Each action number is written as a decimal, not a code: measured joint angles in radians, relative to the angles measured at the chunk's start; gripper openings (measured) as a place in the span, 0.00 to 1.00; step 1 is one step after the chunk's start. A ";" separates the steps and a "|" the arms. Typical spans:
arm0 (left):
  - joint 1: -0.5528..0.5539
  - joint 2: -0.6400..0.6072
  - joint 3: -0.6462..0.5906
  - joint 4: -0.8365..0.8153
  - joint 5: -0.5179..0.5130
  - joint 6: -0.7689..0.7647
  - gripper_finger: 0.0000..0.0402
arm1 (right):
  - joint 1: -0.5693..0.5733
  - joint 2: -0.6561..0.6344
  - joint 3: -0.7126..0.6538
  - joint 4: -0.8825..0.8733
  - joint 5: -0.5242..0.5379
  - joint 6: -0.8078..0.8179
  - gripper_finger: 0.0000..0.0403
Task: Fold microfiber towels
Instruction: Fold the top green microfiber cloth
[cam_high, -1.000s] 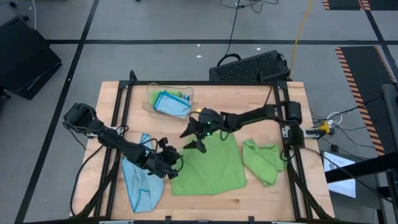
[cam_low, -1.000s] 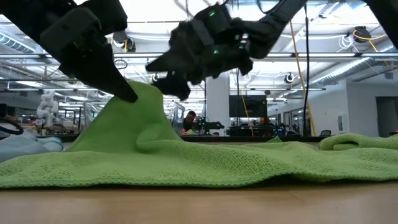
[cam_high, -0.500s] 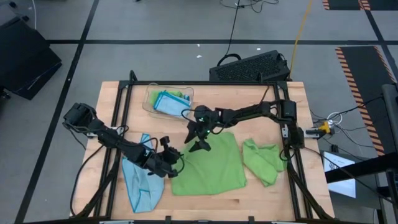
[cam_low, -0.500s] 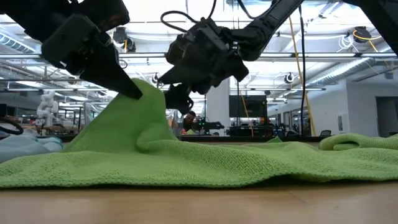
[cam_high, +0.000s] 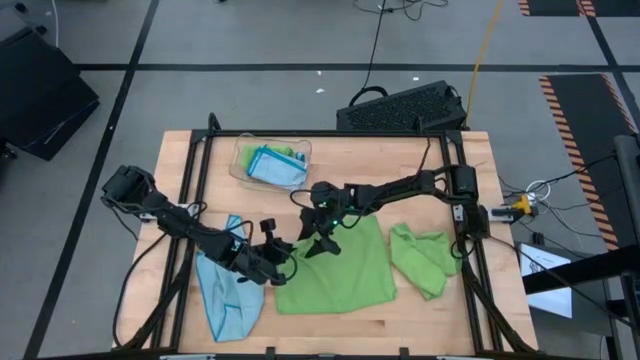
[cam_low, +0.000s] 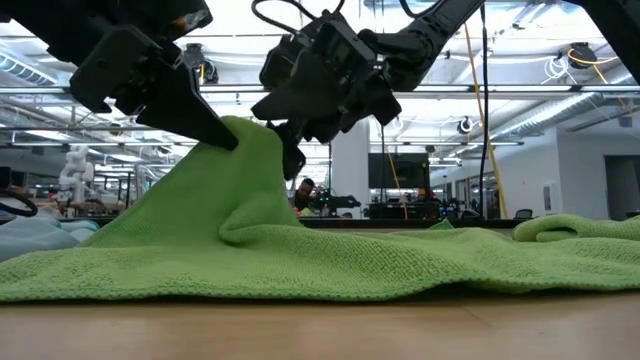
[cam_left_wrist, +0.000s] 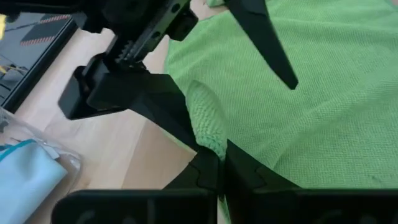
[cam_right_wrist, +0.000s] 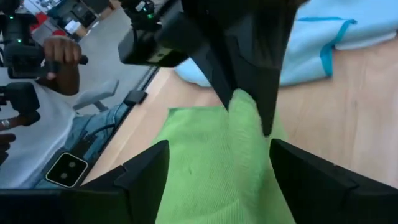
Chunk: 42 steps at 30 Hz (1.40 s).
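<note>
Left tool (cam_high: 284, 249): jaws together, clamped on the far-left corner of the spread lime green towel (cam_high: 345, 265). The pinched corner is lifted off the worktop (cam_high: 420, 160) into a peak; the low view shows the cloth rising in a ridge to the fingertips (cam_low: 225, 140), the rest lying flat.

Right tool (cam_high: 318, 243): jaws wide apart, nothing held. It hangs just beside the left tool, tips pointed mostly sideways at the same raised corner. In the right wrist view its two fingers (cam_right_wrist: 146, 171) stand on either side of the green peak, not closed on it.

Other cloths: a light blue towel (cam_high: 228, 290) lies crumpled beneath and beside the left arm, behind the left tool. A second green towel (cam_high: 425, 257), bunched, lies well apart from both tools, past the right edge of the spread one. A clear plastic tray (cam_high: 270, 162) holding blue cloth sits beyond the right tool.

Right wrist view: a person (cam_right_wrist: 43, 118) seated off the worktop.
</note>
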 joint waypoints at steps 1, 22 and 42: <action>0.000 0.000 0.000 0.000 0.000 0.000 0.03 | 0.000 0.000 0.000 0.014 0.000 0.005 0.64; 0.025 0.000 -0.029 -0.017 -0.015 -0.152 0.04 | -0.018 -0.008 -0.001 0.068 0.022 -0.134 0.02; 0.046 0.001 -0.048 -0.044 -0.047 -0.200 0.04 | 0.122 -0.062 0.000 -0.078 0.663 -0.585 0.06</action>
